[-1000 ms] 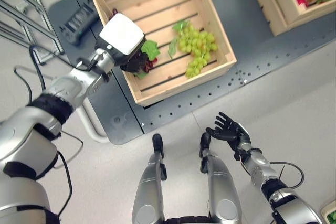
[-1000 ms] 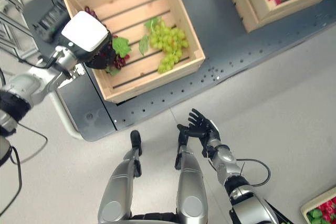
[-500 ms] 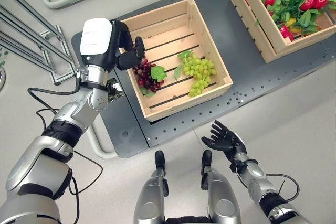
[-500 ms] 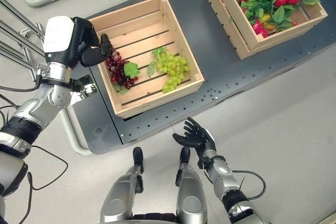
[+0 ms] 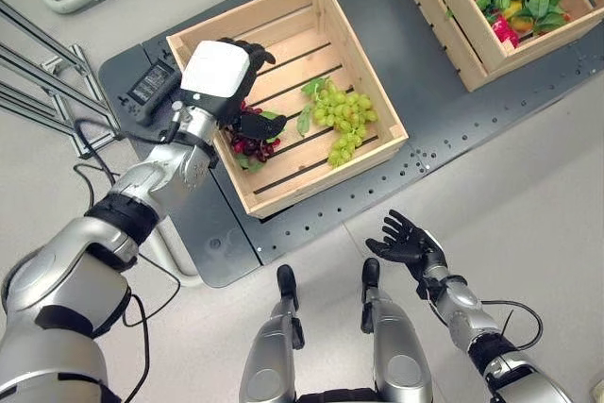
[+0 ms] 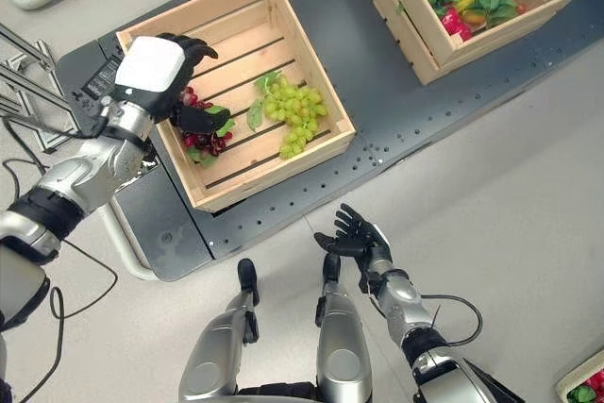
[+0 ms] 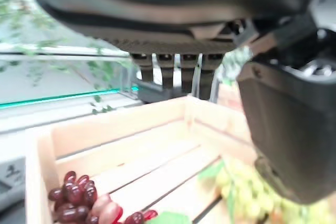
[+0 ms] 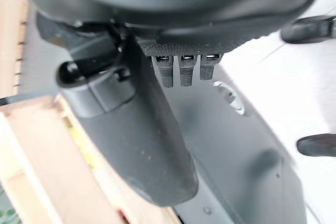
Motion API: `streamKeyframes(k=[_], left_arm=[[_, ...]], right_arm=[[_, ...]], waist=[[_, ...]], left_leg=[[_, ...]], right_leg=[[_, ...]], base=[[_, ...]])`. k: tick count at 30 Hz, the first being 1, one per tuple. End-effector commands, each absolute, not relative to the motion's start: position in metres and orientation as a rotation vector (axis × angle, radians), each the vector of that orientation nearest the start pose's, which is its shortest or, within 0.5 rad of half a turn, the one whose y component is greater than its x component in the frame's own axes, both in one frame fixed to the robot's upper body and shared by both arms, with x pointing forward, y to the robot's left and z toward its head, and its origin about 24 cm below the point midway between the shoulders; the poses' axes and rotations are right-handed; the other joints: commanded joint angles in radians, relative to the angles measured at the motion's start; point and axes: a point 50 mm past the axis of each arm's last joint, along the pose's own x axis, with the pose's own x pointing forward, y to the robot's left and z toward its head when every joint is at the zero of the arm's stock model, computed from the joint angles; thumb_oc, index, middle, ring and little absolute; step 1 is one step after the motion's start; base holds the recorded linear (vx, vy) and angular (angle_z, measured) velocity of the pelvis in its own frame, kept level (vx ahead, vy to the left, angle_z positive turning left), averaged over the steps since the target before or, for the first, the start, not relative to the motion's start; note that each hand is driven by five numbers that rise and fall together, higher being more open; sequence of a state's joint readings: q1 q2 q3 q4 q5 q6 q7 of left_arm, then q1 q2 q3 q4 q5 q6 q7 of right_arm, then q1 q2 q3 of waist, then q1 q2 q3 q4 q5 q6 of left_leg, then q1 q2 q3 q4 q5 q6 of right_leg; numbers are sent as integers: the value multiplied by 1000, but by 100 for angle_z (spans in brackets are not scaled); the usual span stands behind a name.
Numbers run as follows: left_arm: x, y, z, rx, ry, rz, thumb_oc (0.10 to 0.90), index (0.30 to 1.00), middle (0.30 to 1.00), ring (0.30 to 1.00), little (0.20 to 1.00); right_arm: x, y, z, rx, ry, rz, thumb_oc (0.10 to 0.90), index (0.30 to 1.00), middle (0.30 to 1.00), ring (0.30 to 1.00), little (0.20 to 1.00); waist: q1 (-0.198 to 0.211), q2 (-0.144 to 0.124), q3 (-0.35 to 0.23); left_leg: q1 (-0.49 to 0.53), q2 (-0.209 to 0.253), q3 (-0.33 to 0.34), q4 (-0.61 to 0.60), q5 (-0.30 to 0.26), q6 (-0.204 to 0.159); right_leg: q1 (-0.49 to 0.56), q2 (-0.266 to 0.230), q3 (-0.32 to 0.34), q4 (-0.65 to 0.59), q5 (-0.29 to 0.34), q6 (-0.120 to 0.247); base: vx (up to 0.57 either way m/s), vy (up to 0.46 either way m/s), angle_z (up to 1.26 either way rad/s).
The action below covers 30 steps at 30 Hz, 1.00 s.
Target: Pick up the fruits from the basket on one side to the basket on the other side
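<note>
**Left hand open over the red grapes: mind the release**

Left eye view: your left hand (image 5: 229, 77) hovers over the near crate (image 5: 351, 42), fingers loosely spread, holding nothing. The red grapes (image 5: 247, 142) lie on the slats directly beneath it, at about 9 o'clock of the green grapes (image 5: 342, 122). Half a second earlier the fingers were at the top of that bunch; now it lies free. If you pull away low, a finger could snag a leaf and drag the bunch over the crate wall.

Right eye view: your right hand (image 6: 357, 241) waits open, palm up, at 5 o'clock of the crate, well apart. The far crate (image 6: 420, 40) at 1 o'clock holds the remaining fruit.

Left wrist view: straight fingers (image 7: 170, 71) stand clear above the red grapes.

Right wrist view: the fingers (image 8: 181, 69) are extended, with nothing in them.
</note>
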<state>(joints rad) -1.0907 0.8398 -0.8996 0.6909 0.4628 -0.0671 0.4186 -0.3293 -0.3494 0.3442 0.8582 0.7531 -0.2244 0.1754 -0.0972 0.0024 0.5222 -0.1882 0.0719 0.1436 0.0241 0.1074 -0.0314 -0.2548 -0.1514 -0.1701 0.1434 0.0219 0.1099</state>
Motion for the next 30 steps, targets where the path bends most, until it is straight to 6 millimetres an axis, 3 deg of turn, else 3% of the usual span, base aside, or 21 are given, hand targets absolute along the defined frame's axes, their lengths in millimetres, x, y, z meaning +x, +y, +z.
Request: streamKeyframes(k=[1,4,6,8,13,18,30], left_arm=[[387,216,303,1724,-689,378,800,900,900,900,900],[388,212,309,1844,-698,369,800,900,900,900,900],[391,207,311,2058,-676,333,800,900,900,900,900],[392,206,309,2160,-646,305,800,900,900,900,900],[397,210,310,2360,-440,292,800,900,900,900,900],[397,229,317,2399,-263,397,800,900,900,900,900],[398,243,323,2426,-251,546,800,900,900,900,900]], right_arm=[[299,-205,-12,213,232,142,800,900,900,900,900],[301,-208,-10,210,228,138,800,900,900,900,900],[304,-210,-7,209,225,138,800,900,900,900,900],[304,-211,-8,205,227,142,800,900,900,900,900],[303,-212,-9,197,236,140,800,900,900,900,900],[305,-214,-7,194,229,140,800,900,900,900,900],[310,-205,-2,208,211,146,800,900,900,900,900]], waist=[[-3,2,-16],[-6,3,-8],[-12,5,-2],[-17,7,-2],[-24,9,-2],[-24,4,-2],[-18,-28,-2]], left_leg=[[-15,-21,-10,116,-123,-7],[-28,-23,-10,121,-121,-8],[-40,-25,-8,125,-120,-9],[-44,-25,-4,124,-119,-9],[-67,-25,7,129,-116,-10],[-105,-25,8,132,-110,-10],[-208,-20,-1,134,-87,-10]], right_leg=[[-1,-37,32,34,3,4],[-13,-37,34,37,5,4],[-27,-36,38,41,9,4],[-33,-37,39,40,12,5],[-56,-41,41,37,22,10],[-94,-38,44,34,32,12],[-198,-19,52,35,57,12]], base=[[0,0,0],[0,0,0],[0,0,0],[0,0,0],[3,6,-1],[0,1,-1],[0,0,0]])
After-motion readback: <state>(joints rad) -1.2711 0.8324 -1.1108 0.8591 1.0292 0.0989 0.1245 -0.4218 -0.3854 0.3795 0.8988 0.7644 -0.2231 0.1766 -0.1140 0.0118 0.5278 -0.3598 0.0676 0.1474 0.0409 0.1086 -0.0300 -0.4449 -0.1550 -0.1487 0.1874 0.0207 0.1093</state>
